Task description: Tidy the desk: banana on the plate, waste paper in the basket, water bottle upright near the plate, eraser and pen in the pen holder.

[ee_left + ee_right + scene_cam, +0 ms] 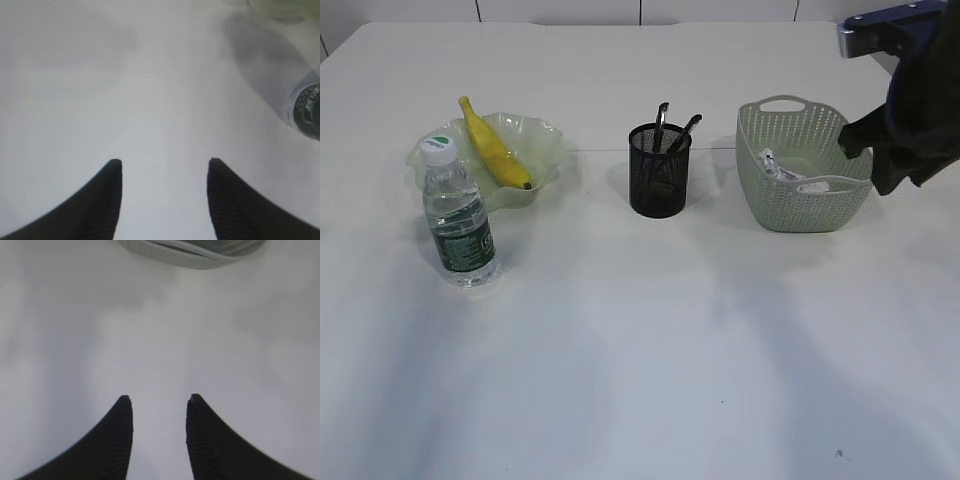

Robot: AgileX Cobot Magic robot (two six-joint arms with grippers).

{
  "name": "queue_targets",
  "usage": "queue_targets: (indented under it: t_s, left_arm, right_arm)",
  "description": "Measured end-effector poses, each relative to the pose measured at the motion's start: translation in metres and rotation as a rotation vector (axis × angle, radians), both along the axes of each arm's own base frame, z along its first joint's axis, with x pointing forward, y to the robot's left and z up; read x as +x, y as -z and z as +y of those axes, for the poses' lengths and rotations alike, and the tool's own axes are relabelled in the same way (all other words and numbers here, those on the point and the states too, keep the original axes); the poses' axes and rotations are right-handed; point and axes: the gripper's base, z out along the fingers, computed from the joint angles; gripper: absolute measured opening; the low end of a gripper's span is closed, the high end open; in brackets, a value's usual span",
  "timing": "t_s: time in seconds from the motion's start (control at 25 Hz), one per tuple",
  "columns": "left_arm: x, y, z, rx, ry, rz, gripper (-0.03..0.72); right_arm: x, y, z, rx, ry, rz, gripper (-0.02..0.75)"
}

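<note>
My left tool (164, 162) gapes empty over bare table (125, 90), the upright water bottle (459, 222) just beside the plate (542, 150). I should withdraw straight, avoiding bumping it.

banana (496, 150) on plate (545, 135), bottle (459, 216) upright
</note>
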Motion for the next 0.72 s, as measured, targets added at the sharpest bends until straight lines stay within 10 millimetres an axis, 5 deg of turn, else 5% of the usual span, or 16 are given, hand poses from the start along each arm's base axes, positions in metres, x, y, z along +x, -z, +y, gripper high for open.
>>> queue_targets:
  t_s: [0.32,0.52,0.72]
  left_arm:
    - [-0.031,-0.014,0.006,0.084,0.003,0.012,0.475]
    - [-0.069,-0.001,0.009,0.056,-0.024,0.073,0.475]
    - [-0.108,-0.017,0.005,0.009,-0.042,0.013,0.475]
  right_arm:
    - [-0.008,-0.014,-0.03,-0.009,0.057,-0.01,0.274]
    - [-0.035,-0.037,-0.035,0.004,0.062,-0.062,0.302]
    - [-0.074,-0.059,-0.04,0.016,0.064,-0.132,0.323]
